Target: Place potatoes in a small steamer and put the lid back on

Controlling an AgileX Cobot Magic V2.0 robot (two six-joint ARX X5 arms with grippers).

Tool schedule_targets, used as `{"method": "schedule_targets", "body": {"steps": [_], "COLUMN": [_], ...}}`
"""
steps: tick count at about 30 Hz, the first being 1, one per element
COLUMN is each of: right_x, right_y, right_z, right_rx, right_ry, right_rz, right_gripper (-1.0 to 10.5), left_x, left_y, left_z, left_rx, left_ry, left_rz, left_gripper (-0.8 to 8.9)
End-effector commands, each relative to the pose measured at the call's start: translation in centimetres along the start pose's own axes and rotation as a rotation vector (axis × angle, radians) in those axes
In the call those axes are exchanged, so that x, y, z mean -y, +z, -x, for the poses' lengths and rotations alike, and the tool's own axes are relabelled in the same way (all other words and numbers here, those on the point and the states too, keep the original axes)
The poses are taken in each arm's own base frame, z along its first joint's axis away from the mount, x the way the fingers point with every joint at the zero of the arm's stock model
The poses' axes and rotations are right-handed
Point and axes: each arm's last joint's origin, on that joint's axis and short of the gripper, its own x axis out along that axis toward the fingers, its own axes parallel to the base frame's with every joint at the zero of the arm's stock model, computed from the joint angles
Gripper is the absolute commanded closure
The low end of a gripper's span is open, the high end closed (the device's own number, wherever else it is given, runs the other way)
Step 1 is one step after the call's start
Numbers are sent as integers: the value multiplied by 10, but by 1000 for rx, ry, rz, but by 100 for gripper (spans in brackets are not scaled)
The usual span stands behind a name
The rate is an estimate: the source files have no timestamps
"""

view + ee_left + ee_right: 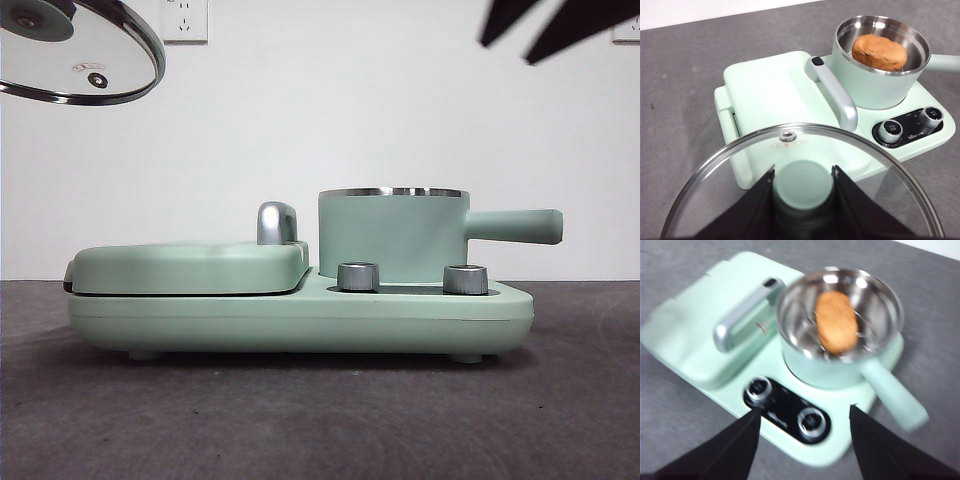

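Matte black grippers — two plain jaws each

The left gripper (pixel 803 200) shows broad, flat, wedge-shaped black jaws tapering to sharp upper corners; the right gripper (pixel 805 440) has the same dark triangular jaws — smooth, without visible markings, screws or cables, slightly blurred.

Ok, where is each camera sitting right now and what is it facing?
Front: low at table height, level on the steamer; lid top left, dark arm tip top right.
Left wrist: above, looking down past the left gripper, shut on the lid's knob.
Right wrist: above, blurred; the right gripper is open and empty.
Both wrist views show the potato in the steamer.
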Motion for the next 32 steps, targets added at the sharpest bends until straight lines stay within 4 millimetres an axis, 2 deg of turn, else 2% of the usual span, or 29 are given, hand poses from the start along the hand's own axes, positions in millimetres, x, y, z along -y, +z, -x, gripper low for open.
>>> {"method": "schedule_targets", "body": {"steps": [1,7,12,19,26,32], "right_x": [-3,-5,-4,-4,-4,-4], "right_y": [-24,-71,-93,-100,-101,-101], "right_z": [10,29,43,55,55,55], "right_rx": [28,65,70,75,70,69], "right_ry": [-49,-84,-98,-103,-104,-105], "right_rz": [-21,-61,-99,-99,-99,-99], "right_gripper": [677,677,678,677,677,677], "left_x": [2,5,12,26,47,59], "left_y": [8,10,16,29,39,53], "left_z": [0,-12,-32,-76,-123,-163], "left_rx": [35,13,24,104,209,218], "left_ry": [-6,-51,-143,-205,-264,-266], "left_rz": [-1,-5,-5,-86,-160,-165], "left_gripper": [804,805,805,805,805,805]}}
